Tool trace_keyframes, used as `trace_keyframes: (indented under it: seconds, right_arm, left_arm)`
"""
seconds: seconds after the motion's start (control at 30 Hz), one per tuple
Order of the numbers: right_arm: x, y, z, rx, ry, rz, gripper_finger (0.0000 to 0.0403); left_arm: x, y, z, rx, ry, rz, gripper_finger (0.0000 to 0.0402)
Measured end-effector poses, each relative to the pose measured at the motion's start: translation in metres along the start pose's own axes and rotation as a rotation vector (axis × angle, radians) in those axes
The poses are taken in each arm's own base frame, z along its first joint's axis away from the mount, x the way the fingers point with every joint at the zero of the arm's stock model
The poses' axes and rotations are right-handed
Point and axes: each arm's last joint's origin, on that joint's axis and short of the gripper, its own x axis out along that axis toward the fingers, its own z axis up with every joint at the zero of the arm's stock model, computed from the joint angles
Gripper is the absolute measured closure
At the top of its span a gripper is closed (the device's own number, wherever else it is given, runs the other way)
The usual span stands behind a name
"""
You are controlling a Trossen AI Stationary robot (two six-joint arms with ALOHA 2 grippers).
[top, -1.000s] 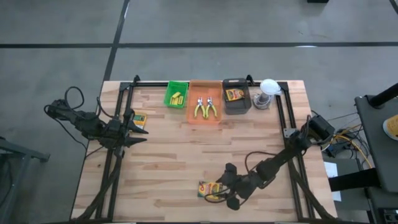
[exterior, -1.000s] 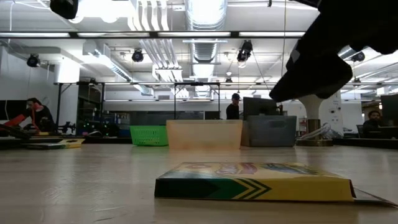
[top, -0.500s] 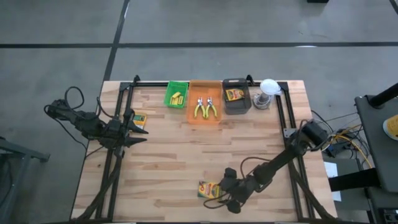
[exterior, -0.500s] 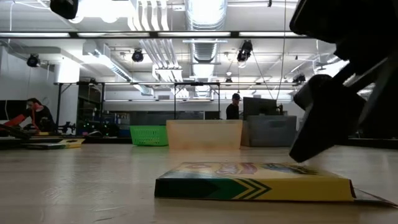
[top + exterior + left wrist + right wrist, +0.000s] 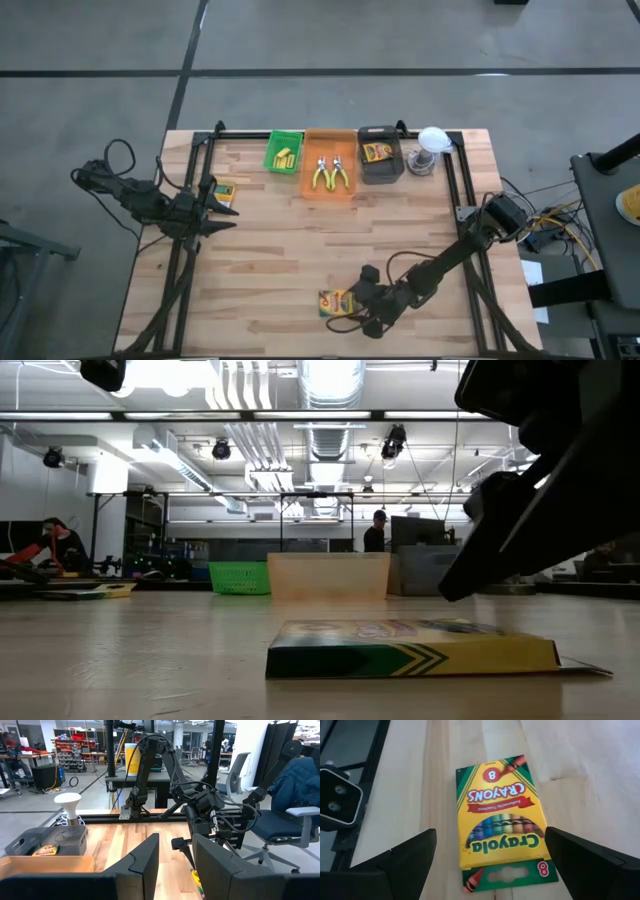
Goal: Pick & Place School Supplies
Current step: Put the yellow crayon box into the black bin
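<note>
I have the right claw (image 5: 352,312) spread wide astride the Crayola crayon box (image 5: 501,824) lying flat near the surface's (image 5: 280,250) front edge, not yet gripped. Pliers (image 5: 329,174) and another crayon box (image 5: 377,152) already sit in trays. The left claw (image 5: 222,207) waits half-parted, apparently empty, beside a third box (image 5: 226,190).

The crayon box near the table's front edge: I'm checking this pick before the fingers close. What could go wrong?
The crayon box lies flat on the table, so the open right gripper, straddling it, may scrape wood or slide it instead of lifting. The box looks skewed between the fingers, so closing could twist it. Its end flap sticks out and could catch. The left gripper waits far off.
</note>
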Motion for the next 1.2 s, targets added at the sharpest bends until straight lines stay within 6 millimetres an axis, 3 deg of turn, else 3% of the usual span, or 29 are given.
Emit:
trace_keyframes:
  seconds: [0.23, 0.63, 0.87, 1.2]
  right_arm:
    - [0.000, 0.000, 0.000, 0.000, -0.007, -0.012, 0.0033]
    - [0.000, -0.002, 0.000, -0.196, -0.019, -0.049, 0.0033]
    - [0.019, -0.003, -0.013, -0.163, -0.005, -0.051, 0.0033]
    - [0.035, 0.003, -0.013, -0.179, -0.017, -0.067, 0.0033]
  left_arm:
    - [0.000, 0.000, 0.000, 0.000, 0.000, 0.000, 0.0278]
    - [0.000, 0.000, 0.000, 0.000, 0.000, 0.000, 0.0278]
    - [0.000, 0.000, 0.000, 0.000, 0.000, 0.000, 0.0278]
    - [0.000, 0.000, -0.001, 0.004, 0.010, 0.001, 0.0278]
